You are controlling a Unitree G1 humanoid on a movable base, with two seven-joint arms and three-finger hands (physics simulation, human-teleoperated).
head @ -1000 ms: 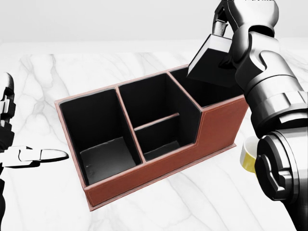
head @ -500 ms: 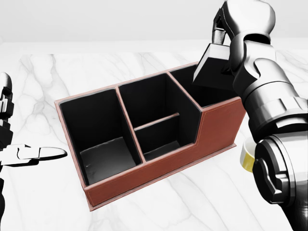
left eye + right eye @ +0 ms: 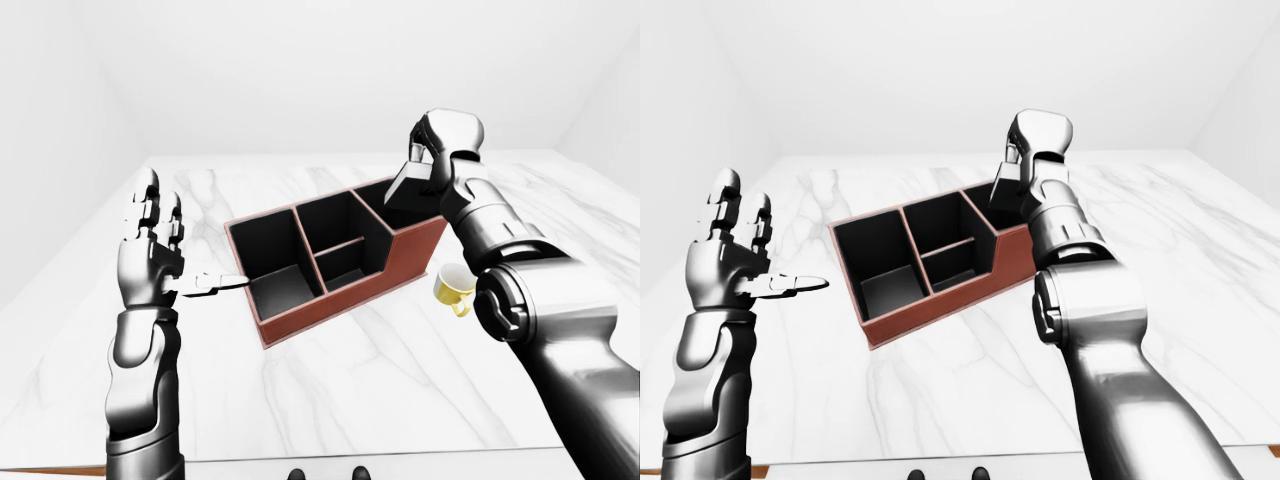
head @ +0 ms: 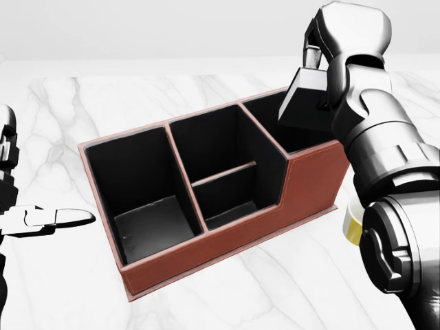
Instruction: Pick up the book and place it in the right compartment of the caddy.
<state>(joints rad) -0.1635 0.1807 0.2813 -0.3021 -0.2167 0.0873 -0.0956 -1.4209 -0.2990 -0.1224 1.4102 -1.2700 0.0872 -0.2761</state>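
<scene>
1. Left-eye view: the caddy (image 3: pixel 335 262) sits near the middle of the marble table (image 3: pixel 400 390), a yellow cup (image 3: pixel 453 286) just beside its right end. The left hand (image 3: pixel 152 250) stands upright near the table's left edge, fingers spread, holding nothing.
2. Head view: the right hand (image 4: pixel 323 58) grips the dark book (image 4: pixel 306 103), tilted, over the caddy's right compartment.
3. Right-eye view: the right arm hides most of the book.

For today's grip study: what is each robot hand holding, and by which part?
The right hand grips the dark rectangular book by its upper end, over the brown caddy's right compartment. The left hand holds nothing.
</scene>
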